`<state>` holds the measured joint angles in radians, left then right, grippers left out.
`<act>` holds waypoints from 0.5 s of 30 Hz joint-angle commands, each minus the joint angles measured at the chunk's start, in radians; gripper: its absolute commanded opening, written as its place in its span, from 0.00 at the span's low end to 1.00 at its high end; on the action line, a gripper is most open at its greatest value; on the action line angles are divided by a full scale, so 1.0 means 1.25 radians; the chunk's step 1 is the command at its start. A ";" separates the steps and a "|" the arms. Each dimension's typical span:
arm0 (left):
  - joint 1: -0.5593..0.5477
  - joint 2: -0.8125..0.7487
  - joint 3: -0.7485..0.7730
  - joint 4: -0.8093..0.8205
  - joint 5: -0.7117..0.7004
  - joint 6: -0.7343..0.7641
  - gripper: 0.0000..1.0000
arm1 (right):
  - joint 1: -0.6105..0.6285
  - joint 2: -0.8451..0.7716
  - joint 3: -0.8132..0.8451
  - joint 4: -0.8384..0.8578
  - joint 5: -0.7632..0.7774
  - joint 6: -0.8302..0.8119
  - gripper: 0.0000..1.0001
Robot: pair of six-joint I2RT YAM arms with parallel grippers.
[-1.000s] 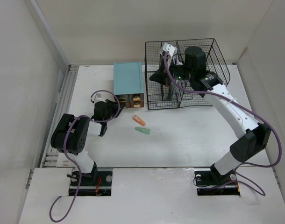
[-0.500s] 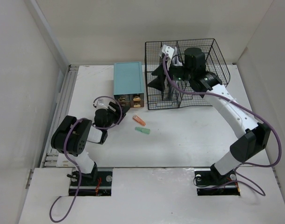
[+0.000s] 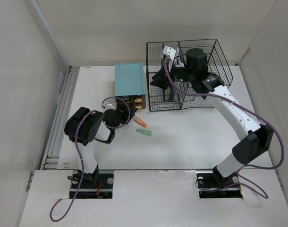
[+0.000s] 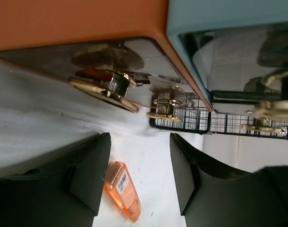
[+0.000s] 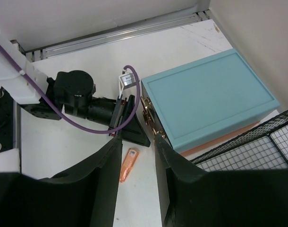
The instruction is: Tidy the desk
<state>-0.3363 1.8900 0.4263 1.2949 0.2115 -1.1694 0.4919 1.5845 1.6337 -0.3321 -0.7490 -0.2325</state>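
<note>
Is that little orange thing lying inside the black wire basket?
No, the orange thing lies on the white desk, outside the wire basket.

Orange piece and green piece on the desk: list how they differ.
Colour: the orange piece is translucent orange, the green piece pale green. The orange piece lies nearer the teal drawer box; the green piece lies farther from it. Both are small, oblong and loose on the desk, with no gripper holding them.

Soft, even light is filling the overhead view, leaving only faint shadows on the desk (image 3: 182,142) just before the teal drawer box (image 3: 130,79). In the left wrist view, its glossy front is catching glare and blurring slightly.
</note>
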 commanded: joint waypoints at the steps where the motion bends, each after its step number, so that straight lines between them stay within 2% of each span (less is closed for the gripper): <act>1: -0.010 0.024 0.022 0.129 -0.022 -0.029 0.50 | -0.003 -0.032 -0.007 0.031 -0.018 -0.003 0.39; 12: -0.024 0.053 0.031 0.208 -0.099 -0.067 0.50 | -0.003 -0.016 -0.007 0.031 -0.041 -0.003 0.39; 15: -0.032 0.077 0.031 0.277 -0.115 -0.098 0.50 | -0.003 -0.008 -0.007 0.031 -0.049 -0.003 0.39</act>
<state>-0.3679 1.9472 0.4545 1.3476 0.1200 -1.2659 0.4919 1.5841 1.6222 -0.3313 -0.7685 -0.2325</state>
